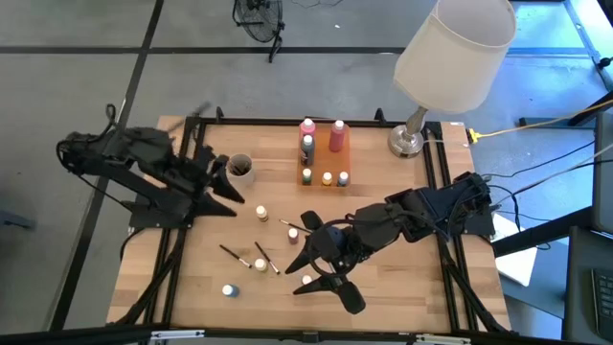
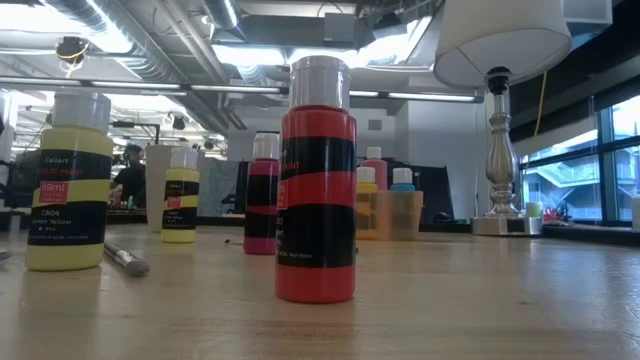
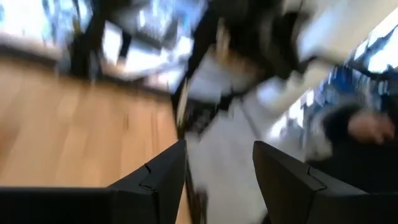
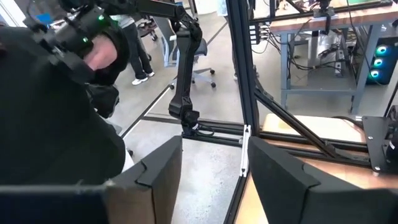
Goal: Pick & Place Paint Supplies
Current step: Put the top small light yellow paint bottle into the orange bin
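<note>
Over table centre, right gripper (image 1: 308, 269) fingers apart, nothing held; left gripper (image 1: 226, 192) apart nr cup (image 1: 238, 169).

White-shaded lamp (image 1: 450, 48) at table corner, floor fan (image 1: 259, 17) beyond

My high cam looks straight down on the whole bench (image 1: 383, 287). Low cam sits at bench level, v. close to the red bottle (image 2: 316, 180). Both share the lamp (image 1: 450, 48). Wrist cams face off-bench.
</note>
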